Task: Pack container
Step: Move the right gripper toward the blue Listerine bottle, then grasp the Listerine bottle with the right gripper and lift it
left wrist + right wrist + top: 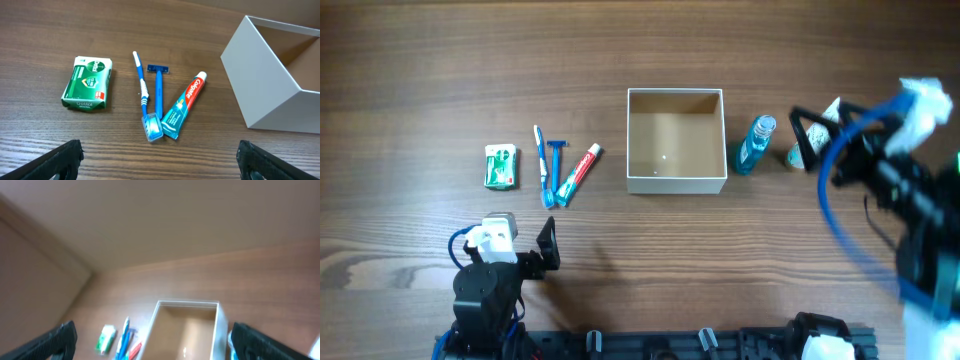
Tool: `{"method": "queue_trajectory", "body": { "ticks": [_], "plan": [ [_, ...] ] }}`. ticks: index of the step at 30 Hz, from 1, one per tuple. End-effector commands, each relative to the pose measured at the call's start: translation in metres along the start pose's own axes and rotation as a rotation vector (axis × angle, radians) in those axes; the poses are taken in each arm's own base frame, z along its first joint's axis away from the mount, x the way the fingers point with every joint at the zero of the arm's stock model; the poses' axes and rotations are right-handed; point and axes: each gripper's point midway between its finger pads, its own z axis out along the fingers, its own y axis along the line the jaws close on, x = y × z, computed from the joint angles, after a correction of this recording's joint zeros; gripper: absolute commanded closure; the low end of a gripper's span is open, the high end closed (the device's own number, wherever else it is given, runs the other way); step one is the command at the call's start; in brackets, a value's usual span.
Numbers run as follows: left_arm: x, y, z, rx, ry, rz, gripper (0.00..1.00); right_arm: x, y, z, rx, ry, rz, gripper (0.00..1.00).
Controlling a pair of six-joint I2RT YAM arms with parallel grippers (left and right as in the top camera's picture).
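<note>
The container [676, 183] is a square white-walled box with a tan inside, at the table's middle, with nothing in it. It also shows in the left wrist view [260, 85] and the right wrist view [187, 303]. Left of it lie a green soap box [501, 166] [87, 82], a blue toothbrush [541, 165] [144, 95], a blue razor [558, 158] [158, 85] and a toothpaste tube [578, 172] [185, 104]. A blue bottle [756, 145] stands right of the container. My left gripper [548, 245] [162, 165] is open and empty, in front of the toiletries. My right gripper [810, 132] [160, 342] is open, raised and blurred, right of the bottle.
A white and green tube sits just right of the bottle, partly behind the right gripper. The right arm's blue cable [835, 215] loops over the table's right side. The arm bases stand along the front edge [720, 345].
</note>
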Motion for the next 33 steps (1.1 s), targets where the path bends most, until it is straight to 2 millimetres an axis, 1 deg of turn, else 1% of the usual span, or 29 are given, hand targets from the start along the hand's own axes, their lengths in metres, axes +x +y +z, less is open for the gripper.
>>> {"method": "queue_trajectory", "body": {
  "ticks": [1,2,5,6,7,9,11,13,14,17,21,23,24,25,27,28,29,31,32,33],
  "plan": [
    [0.005,0.0,0.002,0.007,0.01,-0.009,0.0,0.001,-0.008,0.039,0.05,0.19,-0.093,0.0],
    [0.005,0.0,0.002,0.007,0.01,-0.009,0.0,0.007,-0.015,0.049,0.104,0.251,-0.095,0.0],
    [0.005,0.0,0.002,0.007,0.01,-0.009,0.0,0.052,-0.044,0.084,0.362,0.536,-0.158,0.0],
    [0.005,0.0,0.002,0.007,0.01,-0.009,0.0,0.059,-0.052,0.092,0.413,0.572,-0.183,0.0],
    [0.005,0.0,0.002,0.007,0.01,-0.009,0.0,0.067,-0.066,0.1,0.487,0.604,-0.192,0.0],
    [0.005,0.0,0.002,0.007,0.01,-0.009,0.0,0.08,-0.094,0.112,0.614,0.639,-0.13,0.0],
    [0.005,0.0,0.002,0.007,0.01,-0.009,0.0,0.094,-0.118,0.124,0.683,0.677,-0.061,0.0],
    [0.005,0.0,0.002,0.007,0.01,-0.009,0.0,0.108,-0.14,0.13,0.742,0.708,0.031,0.0],
    [0.005,0.0,0.002,0.007,0.01,-0.009,0.0,0.117,-0.145,0.132,0.743,0.735,0.067,0.0],
    [0.005,0.0,0.002,0.007,0.01,-0.009,0.0,0.148,-0.138,0.14,0.675,0.85,0.119,0.01],
    [0.005,0.0,0.002,0.007,0.01,-0.009,0.0,0.17,-0.144,0.141,0.707,0.883,0.17,0.07],
    [0.005,0.0,0.002,0.007,0.01,-0.009,0.0,0.185,-0.151,0.141,0.727,0.887,0.202,0.17],
    [0.005,0.0,0.002,0.007,0.01,-0.009,0.0,0.193,-0.155,0.139,0.749,0.889,0.219,0.2],
    [0.005,0.0,0.002,0.007,0.01,-0.009,0.0,0.198,-0.157,0.138,0.76,0.895,0.224,0.22],
    [0.005,0.0,0.002,0.007,0.01,-0.009,0.0,0.201,-0.16,0.137,0.766,0.899,0.221,0.31],
    [0.005,0.0,0.002,0.007,0.01,-0.009,0.0,0.201,-0.16,0.137,0.765,0.897,0.221,0.36],
    [0.005,0.0,0.002,0.007,0.01,-0.009,0.0,0.199,-0.16,0.138,0.764,0.888,0.214,0.46],
    [0.005,0.0,0.002,0.007,0.01,-0.009,0.0,0.189,-0.16,0.139,0.766,0.852,0.19,0.73],
    [0.005,0.0,0.002,0.007,0.01,-0.009,0.0,0.183,-0.16,0.137,0.773,0.834,0.18,0.75],
    [0.005,0.0,0.002,0.007,0.01,-0.009,0.0,0.174,-0.158,0.134,0.779,0.81,0.158,0.8]
  ]
}}
